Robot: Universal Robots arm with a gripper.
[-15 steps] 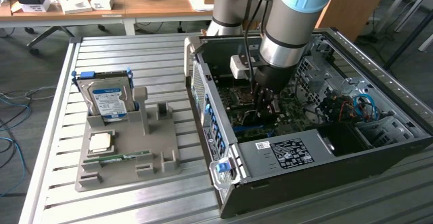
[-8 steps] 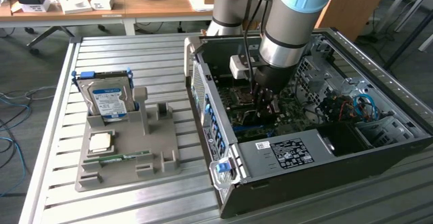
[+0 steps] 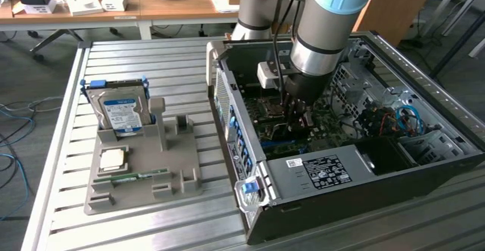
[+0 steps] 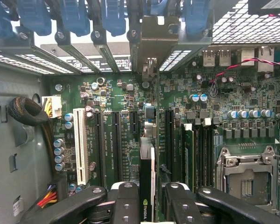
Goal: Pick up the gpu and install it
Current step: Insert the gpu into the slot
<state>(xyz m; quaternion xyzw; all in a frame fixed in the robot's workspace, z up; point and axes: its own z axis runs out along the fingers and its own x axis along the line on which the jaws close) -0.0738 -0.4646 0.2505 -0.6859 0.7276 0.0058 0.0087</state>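
My arm (image 3: 318, 29) reaching down into the open computer case (image 3: 424, 166), hard drive (image 3: 121, 112) upright in the grey holder (image 3: 182, 177), table's (image 3: 151, 228) left side.

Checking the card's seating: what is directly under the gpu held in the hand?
Under the gpu, gripped edge-on by the hand, lies the green motherboard with its black expansion slots. The card hides the slot right beneath it.
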